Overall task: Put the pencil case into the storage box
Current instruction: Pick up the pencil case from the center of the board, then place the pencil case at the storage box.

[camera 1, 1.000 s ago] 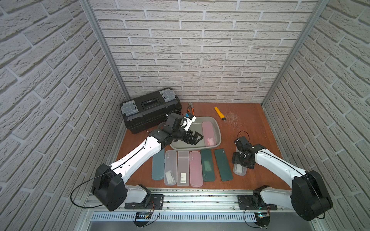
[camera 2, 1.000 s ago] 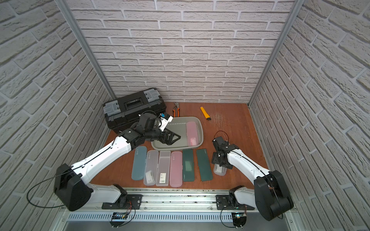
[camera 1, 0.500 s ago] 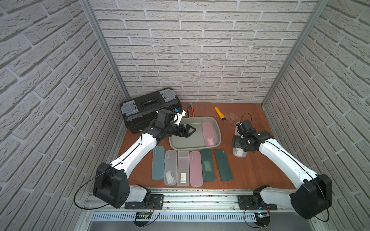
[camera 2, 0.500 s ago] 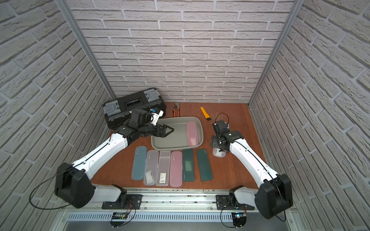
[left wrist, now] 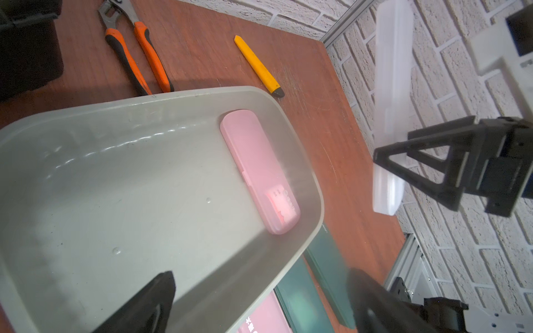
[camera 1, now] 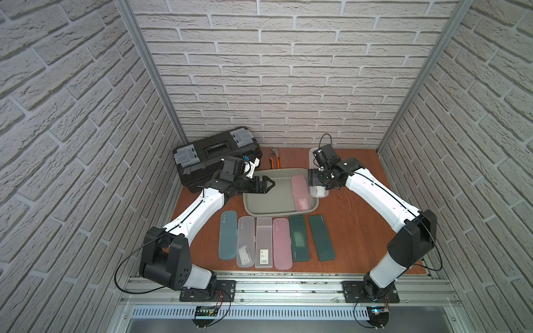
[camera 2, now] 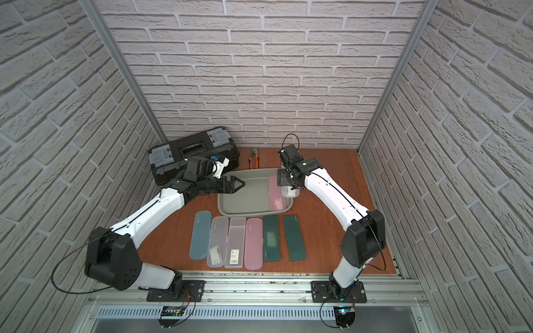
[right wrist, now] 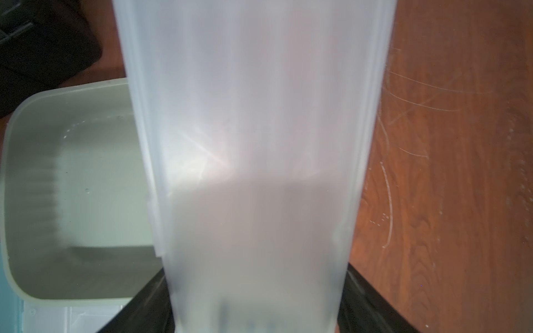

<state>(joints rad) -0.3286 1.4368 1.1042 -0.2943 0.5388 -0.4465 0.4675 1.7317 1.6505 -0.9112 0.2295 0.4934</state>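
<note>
Change: the frosted pencil case [left wrist: 392,72] has been lifted off the table [camera 1: 354,230] and carried to the storage box [camera 1: 277,214].
Carrying claw: the right gripper [camera 1: 317,184] is clenched across the case near one end.
Case position: aloft beside the box's right rim, not yet inside.
Idle claw: the left gripper [camera 1: 266,184] has been drawn back to the left rim, jaws spread, empty.
Box contents: one pink pencil case [camera 1: 300,190] along the right wall.
Meaning: transport judged nearly done; inward shift and release remain.

Eight pencil cases [camera 1: 280,243], one storage box [camera 1: 268,201]
</note>
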